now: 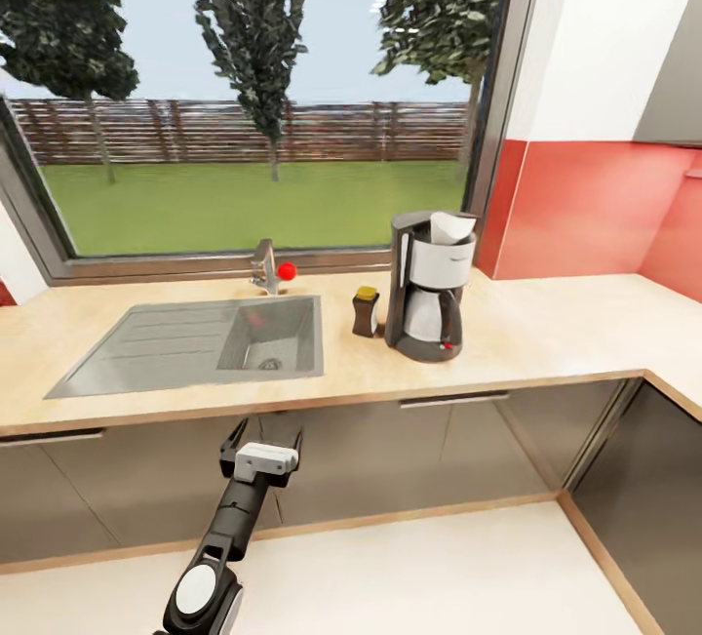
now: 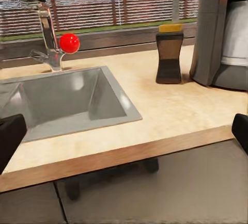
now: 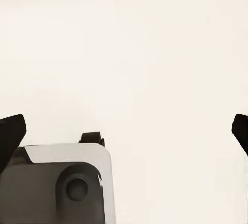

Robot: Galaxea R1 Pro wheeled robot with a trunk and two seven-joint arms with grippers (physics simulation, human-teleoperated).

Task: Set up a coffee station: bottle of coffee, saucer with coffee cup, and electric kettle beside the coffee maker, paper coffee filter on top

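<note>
Facing: countertop [image 1: 546, 342], head view square on to the window wall.
Coffee maker [image 1: 429, 286]: upright on the countertop, right of the sink [image 1: 200, 342], near the back wall.
Paper coffee filter [image 1: 450, 225]: white cone sitting in the top of the coffee maker, tip poking above the rim.
Bottle of coffee [image 1: 366, 311]: upright on the countertop, just beside the coffee maker on its sink side, small gap between them; same pair seen in the left wrist view, bottle [image 2: 169, 53] next to the machine's grey body [image 2: 219, 33].
Faucet [image 1: 265, 267]: behind the sink, red knob on it.
Left gripper [image 1: 261, 435]: low, in front of the grey cabinet [image 1: 146, 479] below the sink, under the counter edge; fingers spread wide apart, nothing between them. Its wrist camera looks across the counter edge at sink and bottle.
Right gripper [image 3: 126, 131]: dark fingertips [image 3: 11, 131] at opposite frame edges, spread wide, nothing held; pale surface beyond, grey robot part below.
</note>
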